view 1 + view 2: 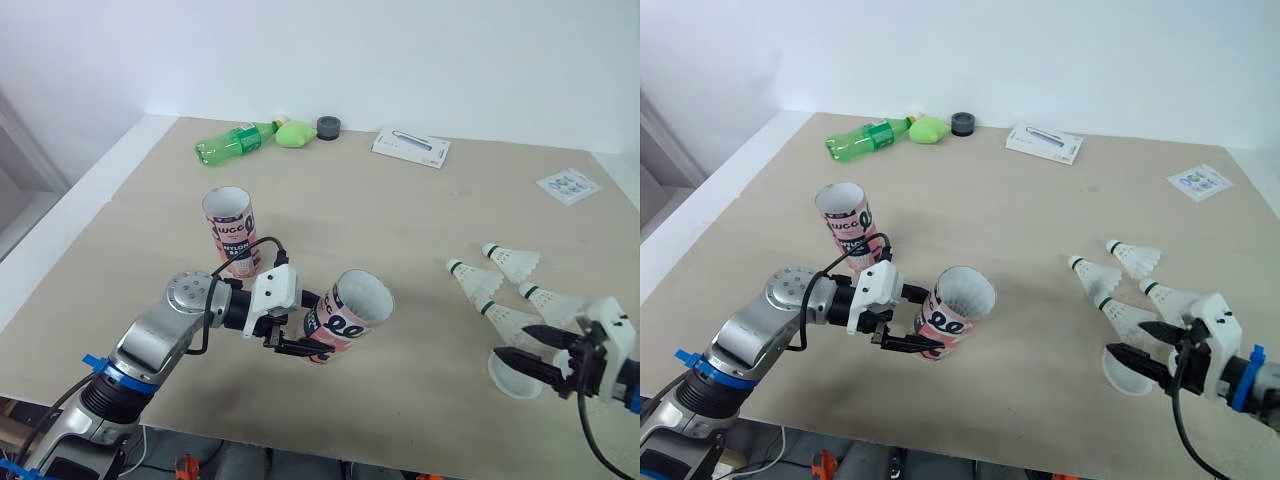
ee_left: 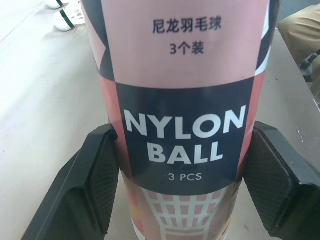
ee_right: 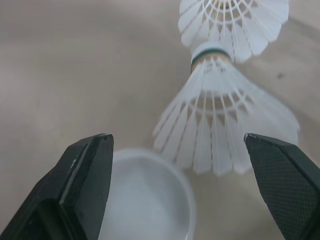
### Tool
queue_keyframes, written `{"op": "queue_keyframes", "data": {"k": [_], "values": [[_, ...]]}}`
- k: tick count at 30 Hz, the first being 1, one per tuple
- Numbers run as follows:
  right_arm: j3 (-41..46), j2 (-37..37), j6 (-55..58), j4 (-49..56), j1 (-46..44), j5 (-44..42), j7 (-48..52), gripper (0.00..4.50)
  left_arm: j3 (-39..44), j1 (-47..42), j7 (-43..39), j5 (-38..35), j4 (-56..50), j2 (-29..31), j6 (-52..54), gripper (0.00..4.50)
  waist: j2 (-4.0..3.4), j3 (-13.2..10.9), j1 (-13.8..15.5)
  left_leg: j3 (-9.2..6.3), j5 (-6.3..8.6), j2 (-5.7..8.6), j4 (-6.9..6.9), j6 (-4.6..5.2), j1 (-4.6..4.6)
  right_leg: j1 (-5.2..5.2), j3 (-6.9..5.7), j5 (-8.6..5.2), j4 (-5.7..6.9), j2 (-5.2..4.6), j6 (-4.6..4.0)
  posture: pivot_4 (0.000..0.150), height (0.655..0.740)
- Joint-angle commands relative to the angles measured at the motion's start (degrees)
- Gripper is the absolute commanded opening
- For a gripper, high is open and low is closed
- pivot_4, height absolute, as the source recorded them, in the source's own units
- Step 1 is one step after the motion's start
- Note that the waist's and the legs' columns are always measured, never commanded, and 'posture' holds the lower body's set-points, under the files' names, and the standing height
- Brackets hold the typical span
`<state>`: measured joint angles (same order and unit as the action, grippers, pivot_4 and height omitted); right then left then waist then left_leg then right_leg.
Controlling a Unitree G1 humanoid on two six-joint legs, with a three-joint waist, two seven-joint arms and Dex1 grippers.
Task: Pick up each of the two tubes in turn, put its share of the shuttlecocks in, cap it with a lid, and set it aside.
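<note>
**Left fingers on a tube, right fingers spread over a lid**

Your left gripper [image 1: 304,326] has its fingers clenched on one pink tube [image 1: 352,312], a pad on each side of the "NYLON BALL" label. That tube is tilted, near the middle of the surface [image 1: 400,215], with its open mouth turned up and to the right. The second tube [image 1: 230,232] stands upright just beyond and to the left of it, also uncapped.

On the right, your right gripper [image 1: 532,359] sits at the near edge with its fingers released and wide apart. A white lid [image 3: 150,200] lies between them, and the skirt of the closest shuttlecock [image 3: 220,125] is just beyond it. Four shuttlecocks [image 1: 512,261] lie in a loose cluster there – all on the surface.

Along the far edge you have a green bottle [image 1: 235,140] on its side, a small green object [image 1: 293,133], a dark round object [image 1: 328,127] and a white box [image 1: 411,147]. A printed card [image 1: 568,185] lies far right.
</note>
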<state>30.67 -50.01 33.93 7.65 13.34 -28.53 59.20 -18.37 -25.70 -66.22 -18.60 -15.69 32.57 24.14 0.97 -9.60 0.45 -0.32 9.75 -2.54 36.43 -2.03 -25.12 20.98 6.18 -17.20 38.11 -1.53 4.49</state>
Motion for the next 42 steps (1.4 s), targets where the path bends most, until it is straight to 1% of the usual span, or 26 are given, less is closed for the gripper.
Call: {"op": "queue_keyframes", "data": {"k": [1, 6, 7, 8, 9, 11, 12, 13, 15, 16, 23, 30, 34, 39, 42], "values": [[-0.7, -0.1, -1.6, -1.2, -1.3, 0.5, -0.7, 4.47, -1.4, -0.2, 1.0, 2.5, 1.0, 0.6, 0.1, 3.15, 0.0, 0.0, 0.0, 0.0, 0.0, 0.0, 0.0, 0.0, 0.0, 0.0, 0.0, 0.0, 0.0, 0.0, 0.0, 0.15, 0.7294], [-2.4, 0.3, -3.2, -4.0, -3.2, 2.0, -2.3, 4.47, -1.5, -0.1, 0.9, 2.3, 0.8, 0.9, 0.1, 3.15, 0.0, 0.0, -0.1, 0.01, 0.0, 0.0, -0.01, 0.0, -0.02, 0.01, 0.03, 0.01, 0.0, 0.01, 0.01, 0.15, 0.7294], [-2.7, 0.4, -3.9, -4.7, -3.5, 2.4, -2.5, 3.96, -1.5, -0.1, 0.9, 2.2, 0.7, 0.9, 0.2, 3.15, 0.0, 0.0, -0.1, 0.02, 0.0, -0.01, -0.01, 0.0, -0.01, 0.01, 0.03, 0.02, 0.0, 0.01, 0.01, 0.15, 0.7294], [-2.9, 0.5, -4.6, -5.2, -3.8, 2.7, -2.7, 3.59, -1.4, 0.0, 1.0, 2.2, 0.6, 0.9, 0.3, 3.15, 0.0, 0.0, -0.1, 0.02, -0.02, 0.0, -0.01, 0.02, 0.0, 0.01, 0.03, 0.03, 0.0, 0.01, 0.01, 0.15, 0.7294], [-2.9, 0.6, -5.0, -5.6, -4.1, 2.8, -3.0, 3.12, -1.5, 0.0, 1.0, 2.2, 0.5, 0.9, 0.3, 3.15, 0.0, 0.0, 0.0, 0.01, -0.02, 0.0, -0.01, 0.04, -0.01, 0.01, 0.02, 0.03, 0.0, 0.02, 0.01, 0.15, 0.7294], [-2.9, 0.8, -5.6, -6.3, -4.6, 2.5, -2.9, 2.11, -1.6, 0.1, 1.0, 2.1, 0.2, 0.9, 0.4, 3.15, -0.01, 0.0, -0.1, 0.02, -0.02, -0.01, -0.01, 0.04, -0.01, 0.01, 0.03, 0.03, 0.0, 0.02, 0.01, 0.15, 0.7294], [-3.0, 0.8, -5.8, -6.5, -4.8, 2.4, -2.8, 1.72, -1.6, 0.2, 1.0, 2.1, 0.1, 0.9, 0.5, 3.15, -0.01, 0.0, -0.1, 0.03, -0.02, -0.01, -0.01, 0.04, -0.01, 0.01, 0.05, 0.03, 0.0, 0.02, 0.01, 0.15, 0.7294], [-3.0, 0.8, -5.8, -6.7, -4.9, 2.4, -2.8, 1.1, -1.6, 0.3, 1.0, 2.1, -0.1, 0.9, 0.6, 3.15, -0.01, 0.0, -0.1, 0.04, -0.02, 0.0, -0.01, 0.04, -0.01, 0.01, 0.05, 0.03, 0.0, 0.02, 0.01, 0.15, 0.7294], [-2.7, 0.8, -6.1, -6.8, -4.8, 2.2, -2.5, 0.19, -1.7, 0.4, 1.1, 2.1, -0.1, 0.9, 0.6, 3.15, -0.01, 0.0, -0.1, 0.03, -0.03, -0.01, -0.01, 0.04, -0.01, 0.02, 0.05, 0.04, 0.0, 0.03, 0.01, 0.15, 0.7294], [-2.6, 0.8, -6.1, -6.9, -4.7, 2.1, -2.5, 0.09, -1.6, 0.4, 1.1, 2.1, -0.1, 0.9, 0.7, 3.15, -0.01, 0.0, -0.1, 0.03, -0.02, -0.01, -0.01, 0.04, -0.01, 0.01, 0.05, 0.04, 0.0, 0.03, 0.01, 0.15, 0.7294], [1.0, -0.3, -6.1, -5.7, -1.6, -0.2, 0.5, 0.09, -1.5, 0.1, 0.9, 2.1, 0.4, 1.1, 0.6, 3.15, -0.01, 0.0, -0.1, 0.01, -0.02, 0.0, -0.02, 0.04, -0.03, 0.0, 0.05, 0.03, 0.0, 0.03, 0.03, 0.15, 0.7294], [3.7, -1.6, -6.0, -4.9, -2.6, -1.8, 1.0, 0.09, -2.0, 0.0, 0.6, 2.3, 1.0, 0.8, 0.0, 3.15, -0.04, 0.0, -0.1, 0.05, -0.05, -0.02, -0.02, 0.07, 0.01, 0.02, 0.08, 0.07, 0.0, 0.04, 0.01, 0.15, 0.7294], [6.5, -3.4, -3.1, 2.4, -2.0, -5.9, 3.0, 0.09, -2.2, -0.2, 0.3, 2.3, 1.4, 0.7, -0.2, 3.15, -0.09, 0.0, -0.1, 0.07, -0.05, -0.02, -0.03, 0.07, -0.01, 0.05, 0.1, 0.06, 0.0, 0.04, 0.01, 0.15, 0.7294], [11.7, -6.7, 0.3, 12.1, 0.9, -10.4, 7.1, 0.09, -2.3, -0.6, -0.1, 2.5, 2.3, 0.6, -0.5, 3.15, -0.1, 0.0, 0.0, 0.02, -0.04, -0.01, -0.05, 0.07, -0.02, 0.02, 0.07, 0.04, -0.01, 0.05, 0.04, 0.15, 0.7294], [13.8, -10.5, 1.6, 17.3, -2.2, -13.4, 7.9, 0.09, -2.4, -1.1, -0.3, 2.5, 2.9, 0.6, -0.7, 3.15, -0.11, 0.0, -0.1, 0.04, -0.05, 0.0, -0.04, 0.07, -0.03, 0.02, 0.09, 0.06, -0.02, 0.03, 0.06, 0.15, 0.7294]]}}
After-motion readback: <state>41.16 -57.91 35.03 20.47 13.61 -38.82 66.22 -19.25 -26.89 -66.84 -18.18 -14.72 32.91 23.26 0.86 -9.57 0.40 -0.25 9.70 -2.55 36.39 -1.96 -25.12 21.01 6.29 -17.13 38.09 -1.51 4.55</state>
